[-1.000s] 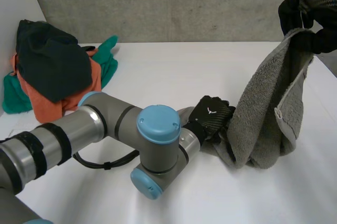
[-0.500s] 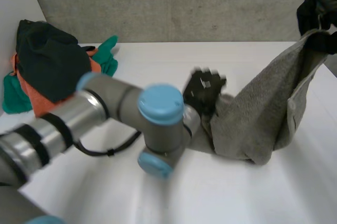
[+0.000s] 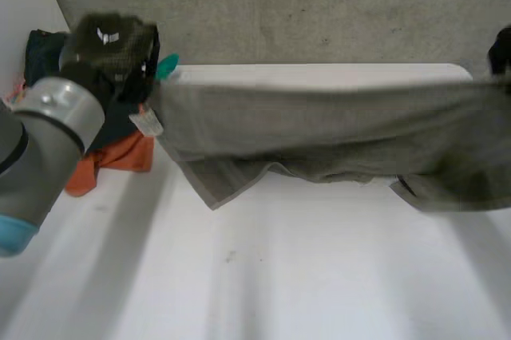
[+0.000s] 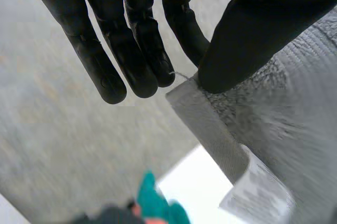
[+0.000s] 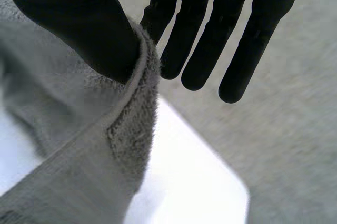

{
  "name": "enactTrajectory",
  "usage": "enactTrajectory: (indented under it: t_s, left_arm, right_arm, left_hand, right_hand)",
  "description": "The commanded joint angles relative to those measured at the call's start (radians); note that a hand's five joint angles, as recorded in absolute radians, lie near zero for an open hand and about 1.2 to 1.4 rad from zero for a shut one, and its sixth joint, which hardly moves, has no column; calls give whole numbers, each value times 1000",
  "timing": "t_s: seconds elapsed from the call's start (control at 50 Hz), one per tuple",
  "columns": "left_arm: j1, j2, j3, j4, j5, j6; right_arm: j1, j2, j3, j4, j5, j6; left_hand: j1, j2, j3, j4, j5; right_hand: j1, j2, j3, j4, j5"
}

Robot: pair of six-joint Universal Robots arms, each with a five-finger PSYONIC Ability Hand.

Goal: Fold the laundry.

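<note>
Worktop (image 3: 319, 276): white, matte, flat. One small dark speck (image 3: 230, 257) on it towards the front, left of middle. Far right corner (image 3: 461, 69) is rounded; the right wrist view also shows a rounded corner, with grey behind it.

Wall (image 3: 319, 5): grey concrete, rough, lightly pitted. It stands upright along the worktop's far edge.

Side panel (image 3: 20, 5): plain white, at the far left. It meets the wall in a slanting seam.
</note>
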Motion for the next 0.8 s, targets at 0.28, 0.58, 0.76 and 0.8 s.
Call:
enactTrajectory:
  t_s: [0.28,0.58,0.76,0.8]
  left_arm:
    - [-2,-514,373,167,22,25]
    - [3,-504,699,707,-97,-48]
    - [6,-438,417,648,-74,-87]
    - [7,-419,352,645,-70,-88]
  right_arm:
    - [305,516,-194,-184,394,-67]
    - [316,526,-571,-750,507,151]
    - [305,509,-435,-569,388,166]
    - [305,511,-389,-503,357,155]
  left_hand:
    - [248,199,203,196,219]
    - [248,199,203,196,219]
    - [248,199,203,196,219]
    - [248,199,203,196,219]
  right_hand:
    - [266,213,203,198,210]
    - [266,213,203,198,210]
    - [266,213,203,198,210]
    - [266,213,203,198,210]
